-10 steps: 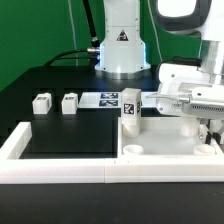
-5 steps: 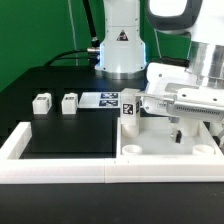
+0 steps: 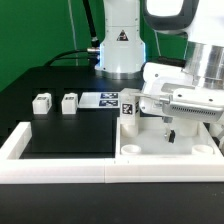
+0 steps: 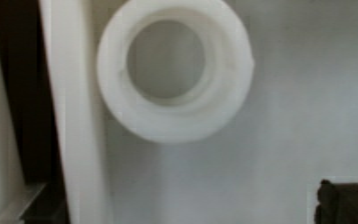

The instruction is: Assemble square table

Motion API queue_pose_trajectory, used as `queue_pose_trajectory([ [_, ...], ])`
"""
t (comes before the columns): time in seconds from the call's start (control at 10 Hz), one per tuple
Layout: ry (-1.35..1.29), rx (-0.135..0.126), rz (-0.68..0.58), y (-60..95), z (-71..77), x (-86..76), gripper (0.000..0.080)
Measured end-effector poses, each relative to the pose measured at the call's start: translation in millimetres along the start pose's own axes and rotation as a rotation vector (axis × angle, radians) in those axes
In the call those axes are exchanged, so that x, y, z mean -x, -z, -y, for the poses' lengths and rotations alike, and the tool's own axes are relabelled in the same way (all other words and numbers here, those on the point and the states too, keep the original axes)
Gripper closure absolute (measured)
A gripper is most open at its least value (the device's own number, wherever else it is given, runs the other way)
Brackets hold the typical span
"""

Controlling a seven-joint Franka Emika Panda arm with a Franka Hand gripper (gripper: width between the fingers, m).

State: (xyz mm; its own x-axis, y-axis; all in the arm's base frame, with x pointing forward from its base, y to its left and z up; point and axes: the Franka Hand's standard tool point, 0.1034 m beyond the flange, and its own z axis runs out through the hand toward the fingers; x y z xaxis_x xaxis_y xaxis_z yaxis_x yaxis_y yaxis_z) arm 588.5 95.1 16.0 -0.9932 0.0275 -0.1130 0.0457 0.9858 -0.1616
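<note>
Wrist view, smooth white plastic tabletop, raised round socket ring, hand low above it, grip unclear

The gripper has travelled toward the exterior view's left above the square table top (nearing the upright leg block), its fingers now astride the top's right edge.

White tabletop flat, tagged leg upright at corner

White arm, black joints, triangle-stickered white base.
</note>
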Motion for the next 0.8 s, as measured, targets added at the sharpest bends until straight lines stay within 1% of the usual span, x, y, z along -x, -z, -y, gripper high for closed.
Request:
queue_pose_trajectory([
  [0.2,-0.001,0.0,0.004,3.0,-0.8,1.4,0.0151],
  [0.3,-0.005,-0.017,0.023,23.3,2.0,7.4,0.0151],
  [0.4,-0.01,-0.045,0.058,57.2,12.6,13.1,0.0151],
  [0.5,-0.017,-0.069,0.082,80.7,26.8,15.0,0.0151],
  [0.6,-0.032,-0.095,0.099,99.2,42.4,19.8,0.0151],
  [0.7,-0.042,-0.116,0.121,117.6,68.7,21.1,0.0151],
  [0.8,-0.097,-0.132,0.119,120.5,99.7,13.2,0.0151],
])
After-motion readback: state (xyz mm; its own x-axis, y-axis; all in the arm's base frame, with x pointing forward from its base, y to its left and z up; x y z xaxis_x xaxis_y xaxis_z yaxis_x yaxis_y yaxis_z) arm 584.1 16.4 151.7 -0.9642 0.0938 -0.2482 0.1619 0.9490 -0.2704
